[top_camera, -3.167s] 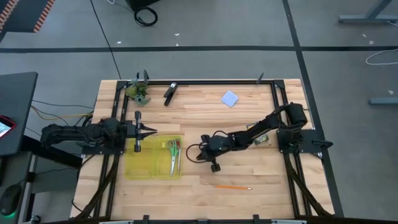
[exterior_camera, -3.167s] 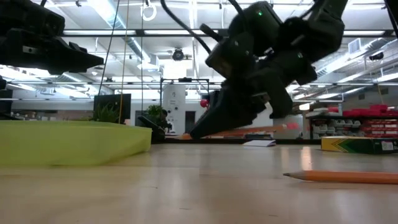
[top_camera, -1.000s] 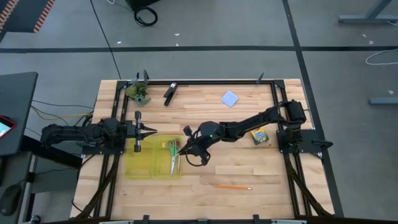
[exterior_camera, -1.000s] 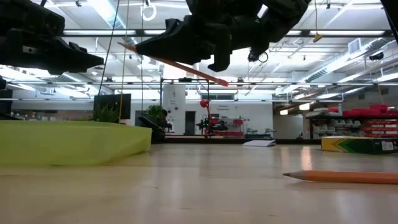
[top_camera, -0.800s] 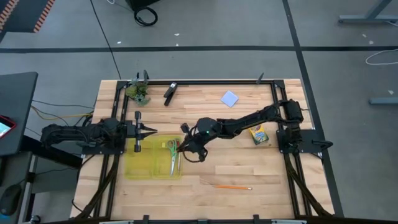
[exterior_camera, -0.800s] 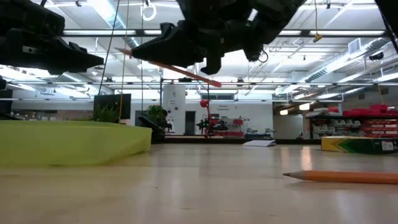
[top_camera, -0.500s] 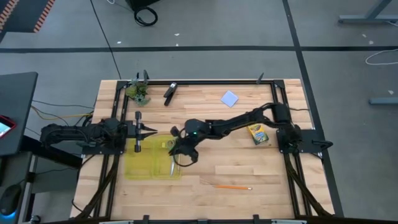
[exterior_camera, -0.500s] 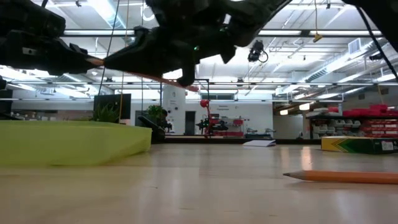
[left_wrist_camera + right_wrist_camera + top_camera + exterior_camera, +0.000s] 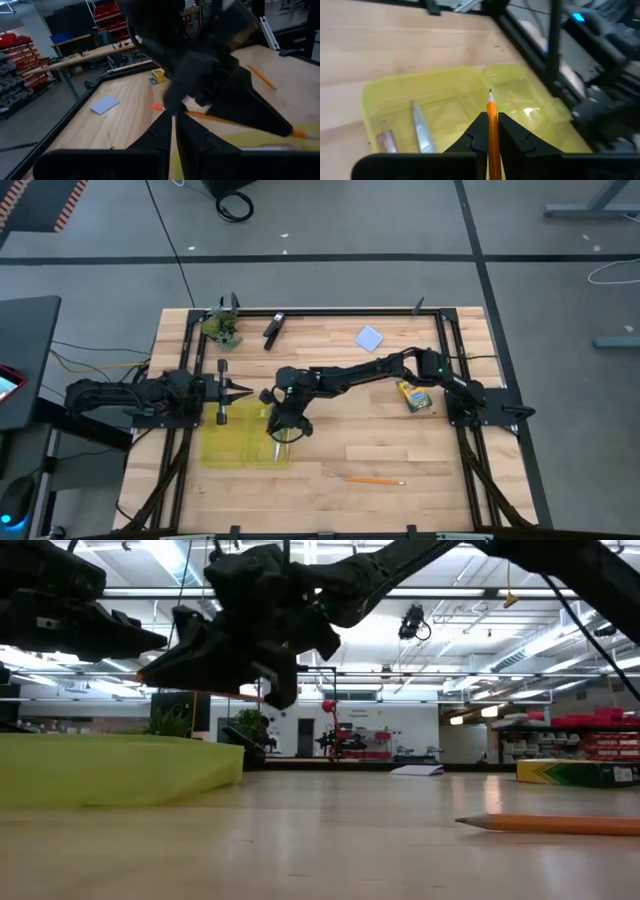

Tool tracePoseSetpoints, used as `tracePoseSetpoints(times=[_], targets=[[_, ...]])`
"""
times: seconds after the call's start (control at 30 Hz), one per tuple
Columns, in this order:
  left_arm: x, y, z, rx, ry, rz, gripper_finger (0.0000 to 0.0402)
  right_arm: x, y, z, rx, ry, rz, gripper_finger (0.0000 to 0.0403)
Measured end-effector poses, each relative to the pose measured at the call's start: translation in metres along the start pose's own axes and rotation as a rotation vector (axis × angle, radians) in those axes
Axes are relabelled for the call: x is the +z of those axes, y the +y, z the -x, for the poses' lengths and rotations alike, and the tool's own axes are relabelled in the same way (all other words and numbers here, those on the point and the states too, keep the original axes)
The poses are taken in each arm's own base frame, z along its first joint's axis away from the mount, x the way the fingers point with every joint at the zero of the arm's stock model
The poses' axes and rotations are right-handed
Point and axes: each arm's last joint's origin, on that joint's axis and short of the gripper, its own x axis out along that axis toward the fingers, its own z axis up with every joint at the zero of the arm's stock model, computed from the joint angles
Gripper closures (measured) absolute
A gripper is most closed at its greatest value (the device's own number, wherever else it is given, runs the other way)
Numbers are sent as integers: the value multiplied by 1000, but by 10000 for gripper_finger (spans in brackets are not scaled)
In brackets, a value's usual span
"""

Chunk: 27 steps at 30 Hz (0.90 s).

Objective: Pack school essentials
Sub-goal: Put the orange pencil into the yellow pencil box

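Orange wooden pencil [image 9: 491, 117], sharpened tip forward, pinched between the closed fingers of the right end effector [image 9: 276, 426]. It hangs in the air over the translucent yellow plastic tray [image 9: 222, 448] at the left of the pale wooden counter [image 9: 340, 455], not yet let go. Right wrist view looks straight down the pencil into the tray.

In the tray: green-handled scissors [image 9: 275, 444], mostly hidden under the end effector in the high view; the right wrist view shows one steel blade [image 9: 421, 130] and a slim pinkish-purple piece [image 9: 386, 139] beside it, perhaps a pen, too blurred to be sure.

Outside the tray: second orange pencil [image 9: 375, 480] lying near the front edge, well right of the tray; yellow crayon box [image 9: 413, 395] at the right, beside the right arm's base; pale blue square notepad [image 9: 370, 338] a little right of centre. No eraser made out in any view.

Left end effector [image 9: 241, 390] waits just beyond the tray's far left corner, fingers together, holding nothing.

Far left corner: green leafy clump [image 9: 222, 327] and black oblong tool [image 9: 273, 329], not part of the packing.

Judgement: roughly a third done. Scissors in, this pencil about to go in; other pencil, crayons and notepad remain.
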Motion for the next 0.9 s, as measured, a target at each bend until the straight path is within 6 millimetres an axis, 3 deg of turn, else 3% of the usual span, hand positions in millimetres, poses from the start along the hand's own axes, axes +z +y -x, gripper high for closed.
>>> tracePoseSetpoints(times=[0.33, 0.9], targets=[[0, 0, 0, 0, 0, 0, 374, 0, -13, -8, 114, -61, 63, 368], [0, 0, 0, -1, 1, 0, 366, 8, -3, -14, 194, -145, 142, 368]])
